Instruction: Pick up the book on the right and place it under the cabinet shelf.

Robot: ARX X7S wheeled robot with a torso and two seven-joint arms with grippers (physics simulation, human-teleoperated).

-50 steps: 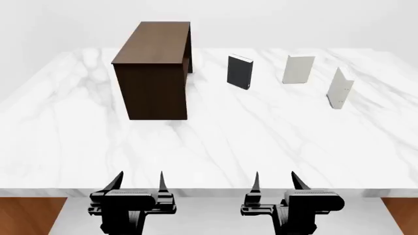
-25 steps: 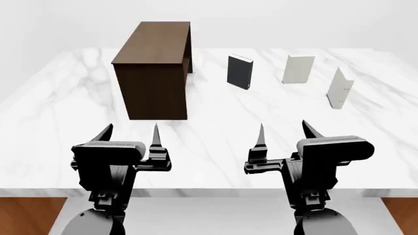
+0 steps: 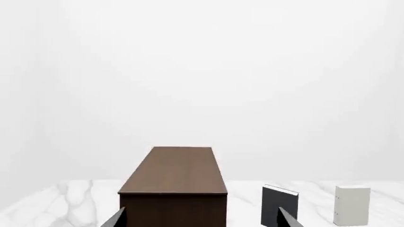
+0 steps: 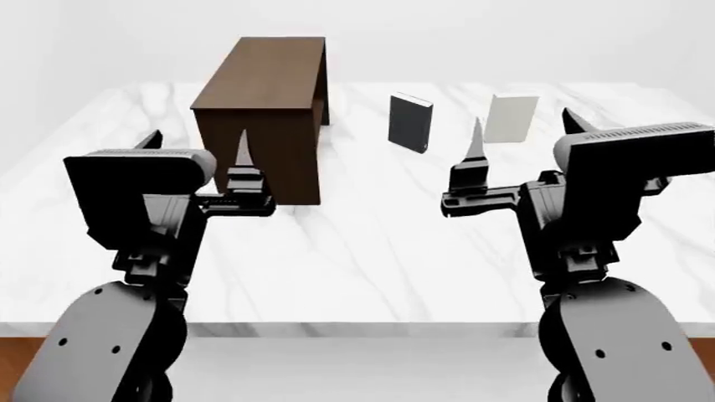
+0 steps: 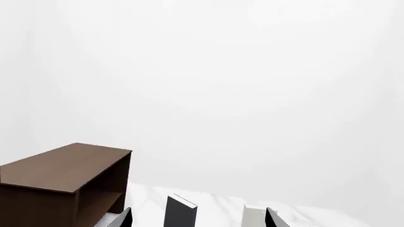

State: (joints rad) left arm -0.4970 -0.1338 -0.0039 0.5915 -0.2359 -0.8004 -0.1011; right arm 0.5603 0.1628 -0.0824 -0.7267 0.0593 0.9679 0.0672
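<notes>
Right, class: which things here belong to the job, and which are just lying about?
Job: cabinet, left hand, right hand; the book to move, seen earlier, is now hidden behind that arm.
Lying about: black book, pale grey book.

Illumination is bright, even and diffuse, with no discernible single source. The glossy white marble table top (image 4: 369,243) shows only faint, soft shadows beside the dark brown wood-grain cabinet (image 4: 264,117) and the upright black book (image 4: 409,123). No glare or blown highlights. Rendering is sharp throughout all three views: no motion blur, edge distortion or defocus. The plain white backdrop is featureless.
</notes>
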